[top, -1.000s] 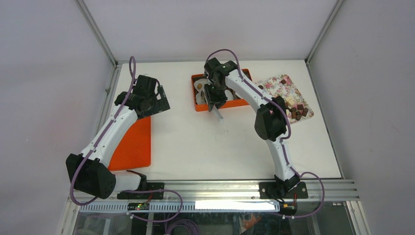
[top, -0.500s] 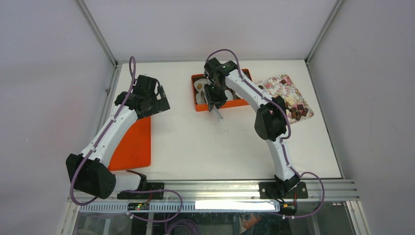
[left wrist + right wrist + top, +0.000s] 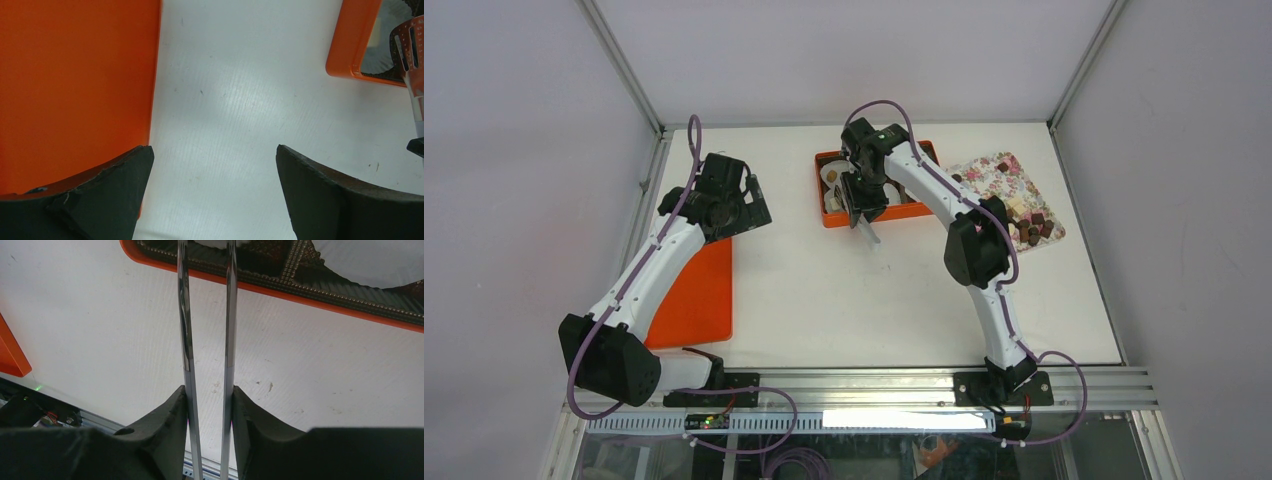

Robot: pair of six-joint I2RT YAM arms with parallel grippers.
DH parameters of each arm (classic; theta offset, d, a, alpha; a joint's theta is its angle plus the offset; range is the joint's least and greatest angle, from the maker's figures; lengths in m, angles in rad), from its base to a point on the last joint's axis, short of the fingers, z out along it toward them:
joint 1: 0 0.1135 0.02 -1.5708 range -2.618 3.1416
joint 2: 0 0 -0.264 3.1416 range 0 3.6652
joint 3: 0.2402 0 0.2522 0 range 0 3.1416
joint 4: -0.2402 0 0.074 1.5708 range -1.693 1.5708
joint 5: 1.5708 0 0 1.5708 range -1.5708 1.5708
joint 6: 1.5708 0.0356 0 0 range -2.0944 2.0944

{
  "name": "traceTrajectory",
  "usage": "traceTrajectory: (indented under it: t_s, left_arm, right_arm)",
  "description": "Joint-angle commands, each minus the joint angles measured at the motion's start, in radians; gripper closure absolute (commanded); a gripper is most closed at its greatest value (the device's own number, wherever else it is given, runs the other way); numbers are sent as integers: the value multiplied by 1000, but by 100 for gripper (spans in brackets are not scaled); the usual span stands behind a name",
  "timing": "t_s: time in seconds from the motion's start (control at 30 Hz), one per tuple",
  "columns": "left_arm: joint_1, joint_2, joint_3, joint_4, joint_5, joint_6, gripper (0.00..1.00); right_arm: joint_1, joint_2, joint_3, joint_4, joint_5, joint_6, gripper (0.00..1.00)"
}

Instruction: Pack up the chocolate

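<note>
Top external view shows the chocolate (image 3: 1034, 228) on the floral tray (image 3: 994, 170), well to the right of the right gripper (image 3: 862, 192). That gripper clamps metal tongs (image 3: 186, 340); the left gripper (image 3: 215, 155) gapes wide.

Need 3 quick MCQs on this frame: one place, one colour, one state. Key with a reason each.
1. Most chocolates lie on: A) a blue plate B) the floral tray C) a wicker basket.
2. The box under the tongs' tips is: A) blue B) green C) orange.
3. The left gripper is: A) open, empty B) shut on a spoon C) shut on a bottle.

Key:
1. B, brown pieces sit at the tray's near end.
2. C, its rim is orange in the top and right wrist views.
3. A, its fingers stand wide apart over the table.
</note>
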Motion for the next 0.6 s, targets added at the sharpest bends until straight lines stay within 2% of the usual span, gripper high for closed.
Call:
traceTrajectory:
  t_s: [0.0,0.33,0.47,0.57]
  left_arm:
    - [10,-10,26,31,10,-10,1]
    - [10,2,38,30,11,-8,1]
    - [10,1,38,30,7,-8,1]
    - [10,-4,30,31,7,-11,1]
  right_arm:
    - [-4,-17,25,18,8,-4,63]
    - [-11,-52,71,-5,33,-13,63]
    - [-54,-122,79,-11,58,-16,63]
    - [-111,-203,22,2,76,-18,63]
